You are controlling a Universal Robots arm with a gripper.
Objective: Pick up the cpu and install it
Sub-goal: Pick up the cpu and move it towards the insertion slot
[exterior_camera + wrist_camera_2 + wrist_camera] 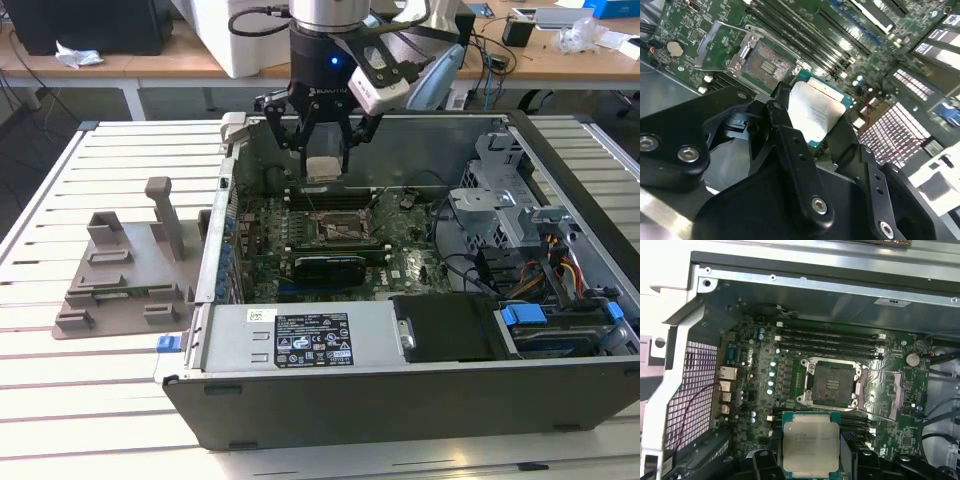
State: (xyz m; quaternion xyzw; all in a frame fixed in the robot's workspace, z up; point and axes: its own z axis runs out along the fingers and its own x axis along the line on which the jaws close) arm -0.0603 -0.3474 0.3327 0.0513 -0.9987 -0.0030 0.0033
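Note:
My gripper (324,160) hangs over the back of the open computer case (300,345), shut on the cpu (322,167), a small flat square chip with a pale silvery top and green rim. In both wrist views the cpu (815,112) (810,447) sits between the black fingers (790,145). The dark metal-framed socket (832,385) (338,232) lies open on the green motherboard, below and slightly ahead of the chip, with its load plate (720,45) swung back. The cpu is held in the air, apart from the socket.
A grey plastic fixture (125,270) with upright posts stands on the slatted table at the exterior view's left. Memory slots (830,340) run beside the socket. Drive cages and cables (540,250) fill the case's right side. The case walls (790,285) rise around the board.

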